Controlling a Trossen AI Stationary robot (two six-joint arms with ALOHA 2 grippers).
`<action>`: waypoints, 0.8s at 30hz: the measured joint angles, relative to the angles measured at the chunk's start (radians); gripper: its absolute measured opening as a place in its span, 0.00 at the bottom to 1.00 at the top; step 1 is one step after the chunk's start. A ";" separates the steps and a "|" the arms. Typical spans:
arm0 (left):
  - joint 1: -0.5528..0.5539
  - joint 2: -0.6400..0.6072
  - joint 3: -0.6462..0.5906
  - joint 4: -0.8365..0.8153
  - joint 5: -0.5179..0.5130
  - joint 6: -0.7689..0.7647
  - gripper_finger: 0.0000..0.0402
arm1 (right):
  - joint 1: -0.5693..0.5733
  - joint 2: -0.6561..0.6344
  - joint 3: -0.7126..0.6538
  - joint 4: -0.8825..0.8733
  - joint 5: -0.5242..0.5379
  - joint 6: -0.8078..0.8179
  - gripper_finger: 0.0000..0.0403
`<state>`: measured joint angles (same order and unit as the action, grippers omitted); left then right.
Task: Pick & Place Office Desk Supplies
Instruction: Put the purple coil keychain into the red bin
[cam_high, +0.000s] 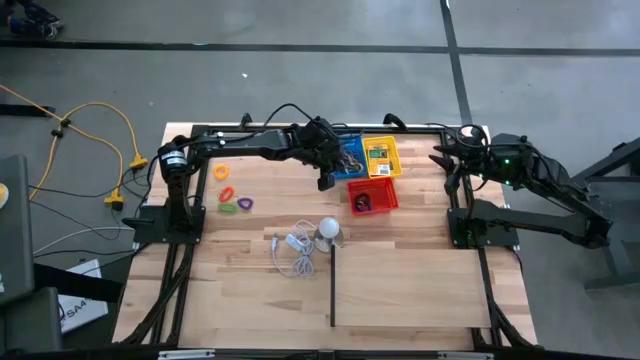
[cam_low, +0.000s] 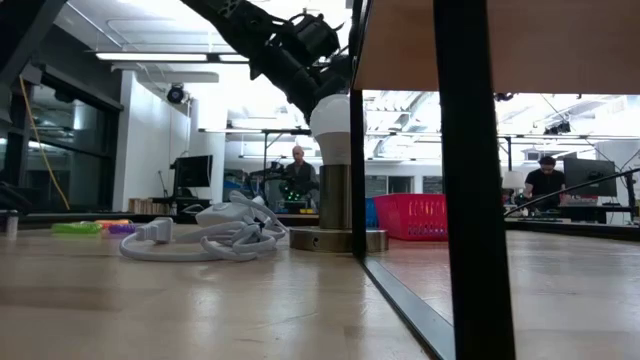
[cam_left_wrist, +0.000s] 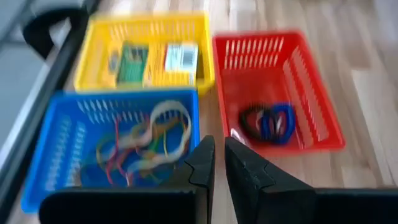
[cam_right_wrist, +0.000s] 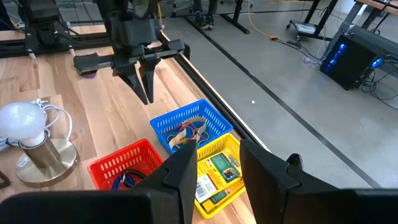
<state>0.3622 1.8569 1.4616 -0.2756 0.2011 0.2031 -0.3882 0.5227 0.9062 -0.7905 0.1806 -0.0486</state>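
1. We see the left gripper (cam_high: 326, 180) hanging above the table just beside the blue basket (cam_high: 349, 158), at its near edge; its two fingers (cam_left_wrist: 203, 163) stand almost together with only a thin slit between them and nothing in it.
2. We see the right gripper (cam_high: 443, 160) waiting at the table's right edge, well apart from the baskets; its jaws stand parted and hold nothing.
3. In the blue basket we find a tangle of rubber bands (cam_left_wrist: 146, 137) in tan, red and green.
4. The yellow basket (cam_high: 381, 157) touches the blue one's side; it holds small yellow-and-green packets (cam_left_wrist: 131, 62) and a pale packet (cam_left_wrist: 181, 57). We can see print on their labels, but we cannot read any of it.
5. The red basket (cam_high: 372, 195) sits just beside both, nearer the table's middle, with a black ring and blue rings (cam_left_wrist: 267, 122) lying together inside.
6. Left on the bare wood, well apart from the baskets, we count an orange ring (cam_high: 222, 172), a red-orange ring (cam_high: 226, 194), a green ring (cam_high: 229, 209) and a purple ring (cam_high: 245, 204).
7. Near the middle a white bulb (cam_high: 328, 229) stands upright on a silvery base, with a coiled white cord (cam_high: 295, 255) beside it.
8. No brand or writing on the table's things is legible to us.
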 joint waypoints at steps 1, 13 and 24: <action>0.002 0.000 0.000 -0.026 -0.003 -0.013 0.08 | 0.000 0.000 0.000 0.000 0.000 0.000 0.27; 0.054 0.001 -0.076 -0.181 -0.020 -0.197 0.08 | 0.000 0.000 0.000 0.000 0.000 0.000 0.27; 0.106 -0.085 -0.263 -0.182 -0.050 -0.309 0.08 | 0.000 0.000 0.000 0.000 0.000 0.000 0.27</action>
<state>0.4681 1.7723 1.1989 -0.4579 0.1515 -0.1059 -0.3882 0.5228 0.9062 -0.7904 0.1810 -0.0486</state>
